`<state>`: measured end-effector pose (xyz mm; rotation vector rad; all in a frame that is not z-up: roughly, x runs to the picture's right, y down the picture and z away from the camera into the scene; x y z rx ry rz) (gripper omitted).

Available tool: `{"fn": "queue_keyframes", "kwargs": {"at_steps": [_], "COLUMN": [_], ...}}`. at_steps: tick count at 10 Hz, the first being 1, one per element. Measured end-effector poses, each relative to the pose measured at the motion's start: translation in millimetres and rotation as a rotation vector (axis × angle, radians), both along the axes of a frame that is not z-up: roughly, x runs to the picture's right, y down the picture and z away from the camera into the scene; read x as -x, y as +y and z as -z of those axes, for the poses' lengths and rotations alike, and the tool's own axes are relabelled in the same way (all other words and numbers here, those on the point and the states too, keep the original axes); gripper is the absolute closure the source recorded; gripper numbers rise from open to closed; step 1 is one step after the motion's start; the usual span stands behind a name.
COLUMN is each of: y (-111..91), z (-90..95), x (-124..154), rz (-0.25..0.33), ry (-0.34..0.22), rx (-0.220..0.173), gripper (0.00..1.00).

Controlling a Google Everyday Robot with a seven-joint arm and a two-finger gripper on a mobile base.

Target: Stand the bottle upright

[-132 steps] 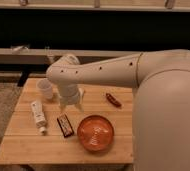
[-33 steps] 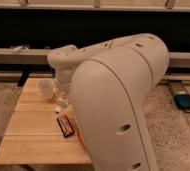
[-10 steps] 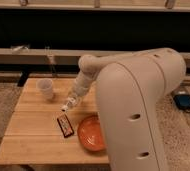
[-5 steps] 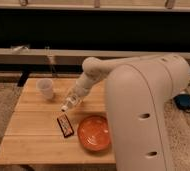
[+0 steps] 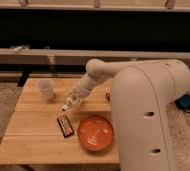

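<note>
Hardly shifted over the last second, as far as the big white body goes, and barely budged at the tip. Clamped tight at the gripper point(image 5: 72, 101), closed on the bottle point(image 5: 67, 105), judging by the pale slim shape sticking out down-left from between the jaws. Hangs over the middle of the table point(image 5: 33, 145), above bare boards, holding the bottle tilted, low end toward the near-left and seemingly clear of the wood. Lifted, then, from the flat spot left of the snack bar point(image 5: 64, 125) seen in the earliest view; no longer lying there. Reaches in from the right by way of the arm point(image 5: 90, 80).

Outward from that:
- white cup point(image 5: 45, 89) to the left and a little back, apart from the bottle
- snack bar toward the front, near the bottle's low end
- orange bowl point(image 5: 95, 134) front right, near but not touching

Looks like the mid-carry step: picked up, not yet righted. Calls next for turning the wrist until the cap points up, lowering the base squarely onto open boards between cup and bar, and letting go only once settled. Worth minding the narrow base and light body: likely to topple if released while leaning.
</note>
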<state>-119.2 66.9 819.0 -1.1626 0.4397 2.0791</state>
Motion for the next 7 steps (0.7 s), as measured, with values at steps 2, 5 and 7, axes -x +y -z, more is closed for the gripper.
{"fn": "queue_keyframes", "kwargs": {"at_steps": [2,5,7], "y": [0.3,1.0,0.0], "z": [-4.6,-8.2,-6.4], "x": [-1.8,-5.2,-10.0], "rz": [-0.02,-0.044,-0.077], "ry": [-0.014,-0.025,-0.032], "rx": [0.003,0.022,0.035], "gripper": [0.82,0.82,0.82]}}
